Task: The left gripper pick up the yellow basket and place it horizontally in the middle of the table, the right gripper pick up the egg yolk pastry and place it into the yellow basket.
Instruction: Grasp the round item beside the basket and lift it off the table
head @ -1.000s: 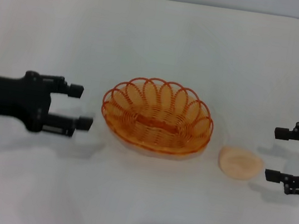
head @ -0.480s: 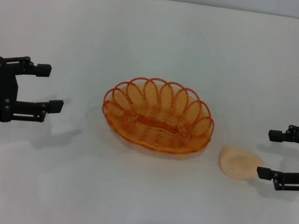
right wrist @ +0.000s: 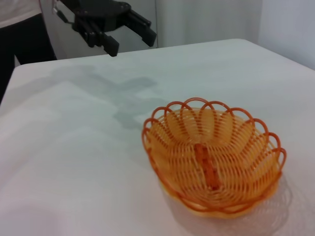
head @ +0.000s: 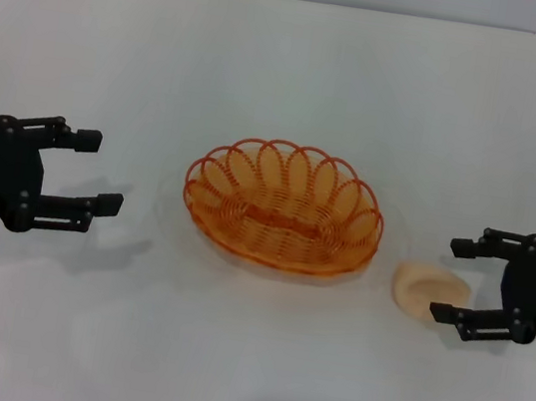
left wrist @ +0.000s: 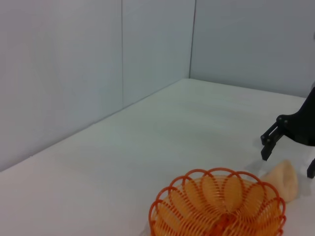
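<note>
Yellow basket sits mid-table, empty. My right gripper spread wide, straddling the egg yolk pastry beside the basket. My left gripper wide, off left, holding nothing.

Beyond my tabletop's far edge I see a pale grey panelled wall with dark vertical seams. A person in dark trousers stands at one end.
</note>
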Motion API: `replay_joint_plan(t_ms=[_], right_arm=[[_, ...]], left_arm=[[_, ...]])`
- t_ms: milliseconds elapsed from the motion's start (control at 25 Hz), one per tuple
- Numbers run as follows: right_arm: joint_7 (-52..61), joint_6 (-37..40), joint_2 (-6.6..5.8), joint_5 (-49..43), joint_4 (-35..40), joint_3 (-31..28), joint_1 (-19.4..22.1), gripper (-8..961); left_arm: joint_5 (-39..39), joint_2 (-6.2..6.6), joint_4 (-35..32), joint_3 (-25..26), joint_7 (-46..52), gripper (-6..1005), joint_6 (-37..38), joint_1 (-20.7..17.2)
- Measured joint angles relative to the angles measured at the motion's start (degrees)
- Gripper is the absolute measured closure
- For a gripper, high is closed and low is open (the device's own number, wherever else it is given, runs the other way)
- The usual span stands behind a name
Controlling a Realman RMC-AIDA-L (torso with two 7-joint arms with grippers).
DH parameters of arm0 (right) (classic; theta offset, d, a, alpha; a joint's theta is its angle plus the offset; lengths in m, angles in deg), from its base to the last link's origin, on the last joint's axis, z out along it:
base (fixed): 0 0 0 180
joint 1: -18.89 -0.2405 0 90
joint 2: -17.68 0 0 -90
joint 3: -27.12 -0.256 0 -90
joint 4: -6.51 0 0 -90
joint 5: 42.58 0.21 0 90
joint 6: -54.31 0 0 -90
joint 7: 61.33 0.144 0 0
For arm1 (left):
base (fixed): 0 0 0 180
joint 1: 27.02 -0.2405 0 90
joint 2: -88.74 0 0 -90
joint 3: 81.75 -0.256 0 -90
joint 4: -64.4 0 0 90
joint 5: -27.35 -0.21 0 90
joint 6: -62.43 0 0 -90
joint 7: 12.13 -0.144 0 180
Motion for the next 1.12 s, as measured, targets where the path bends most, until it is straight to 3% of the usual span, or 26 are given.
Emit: replay_joint_plan(t_ms=[360,640,1120], right_arm=[[0.0,-1.4,0.12,1.2,-1.0,1.4,-0.2,115],[-0.2,-2.4,0.0,1.0,-0.7,5.1,-0.2,398],[0.0,-2.8,0.05,1.6,-0.6,4.7,-0.2,899]], left_arm=[[0.5,-0.71,-0.2,0.5,-0.4,186,-0.6,-0.2],[1.0,-0.71,-0.2,0.5,-0.4,186,-0.1,-0.1],[0.7,-0.61,-0.1,0.0,-0.4,187,0.5,0.1]])
